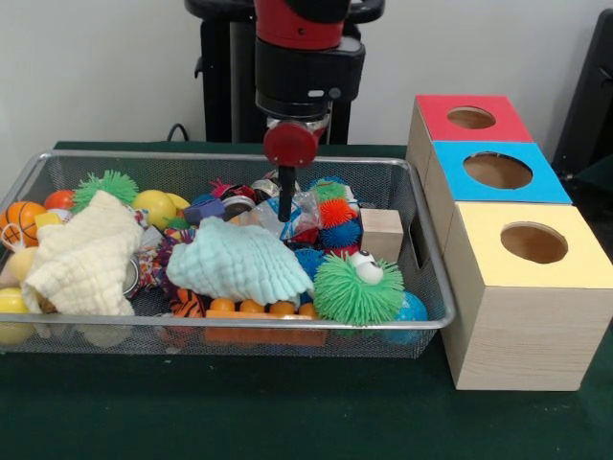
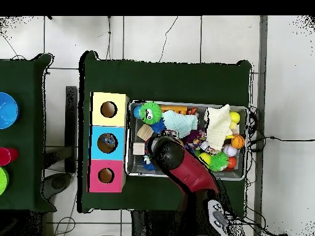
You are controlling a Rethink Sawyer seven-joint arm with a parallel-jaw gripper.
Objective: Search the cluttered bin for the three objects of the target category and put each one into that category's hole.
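The wire mesh bin (image 1: 230, 324) lies on the green table, full of toys. It also shows in the overhead view (image 2: 129, 138). The blue-topped box's round hole (image 1: 497, 171) is to the right of the bin, in the middle box of the row (image 2: 107, 142). My gripper (image 1: 284, 213) hangs straight down into the back middle of the bin, among small colourful toys behind a pale blue cloth (image 1: 239, 261). Its tip is in plain sight in the front view, but in the overhead view the arm (image 2: 178, 163) covers it.
In the bin: a cream cloth (image 1: 84, 254), a green spiky ball with an eye (image 1: 357, 287), a wooden block (image 1: 382, 233), a toy basketball (image 1: 21, 220), a yellow ball (image 1: 153, 206). A red-topped box (image 1: 436, 120) and a yellow-topped box (image 1: 565, 268) flank the blue one.
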